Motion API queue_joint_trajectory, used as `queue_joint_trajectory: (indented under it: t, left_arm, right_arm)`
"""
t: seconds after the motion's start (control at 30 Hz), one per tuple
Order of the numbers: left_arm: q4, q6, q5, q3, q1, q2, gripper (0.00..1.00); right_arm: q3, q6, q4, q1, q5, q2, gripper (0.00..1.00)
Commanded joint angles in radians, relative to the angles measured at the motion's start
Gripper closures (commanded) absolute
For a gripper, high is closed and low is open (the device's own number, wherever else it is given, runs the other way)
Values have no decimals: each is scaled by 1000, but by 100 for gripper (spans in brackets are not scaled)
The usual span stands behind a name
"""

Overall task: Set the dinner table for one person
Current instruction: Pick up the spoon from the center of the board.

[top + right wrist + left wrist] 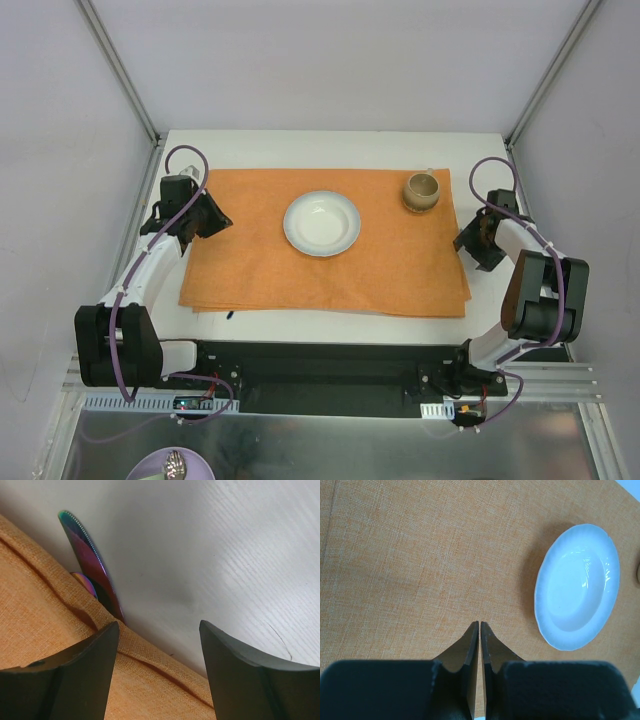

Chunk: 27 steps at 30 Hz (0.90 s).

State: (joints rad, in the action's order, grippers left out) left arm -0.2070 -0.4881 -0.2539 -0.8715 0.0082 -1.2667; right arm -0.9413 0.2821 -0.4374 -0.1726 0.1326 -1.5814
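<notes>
Dinner table (320,150): white tabletop with metal-rail edges, lying just beyond both arm bases; bare strips show along its far, left and right sides.
Placemat (250,270): orange cloth spread across the table's middle, its near edge slightly rumpled.
Plate (321,223): white with a scalloped rim, on the placemat near its centre.
Cup (422,192): tan, upright, on the placemat's far right corner, well apart from the plate.
Knife (90,560): iridescent serrated blade on bare table at the placemat's right edge, its lower part hidden under the cloth.
Left claw (479,625): pressed together, pinching nothing, above the placemat left of the plate.
Right claw (159,625): spread, nothing between its fingers, over the placemat's right edge near the knife.
</notes>
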Motion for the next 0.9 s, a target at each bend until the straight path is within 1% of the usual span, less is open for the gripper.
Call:
queue_joint_trajectory:
  t: [0.0, 0.33, 0.53, 0.6, 0.73, 0.87]
  left_arm:
    - [11, -15, -5, 2, 3, 4, 96]
    - [9, -12, -2, -3, 4, 3, 96]
    - [9, -12, 4, 0, 3, 0, 96]
    - [9, -12, 4, 0, 3, 1, 96]
    - [9, -12, 7, 0, 3, -3, 96]
    - [9, -12, 8, 2, 4, -6, 96]
  right_arm:
    - [12, -8, 51, -4, -90, 54, 31]
    - [2, -18, 88, -2, -211, 37, 31]
    - [-17, -40, 88, 4, -238, -9, 31]
    - [-24, -44, 77, 13, -229, -26, 32]
    - [-71, -61, 39, 50, -156, -60, 33]
    - [-115, -80, 5, 122, -71, -92, 35]
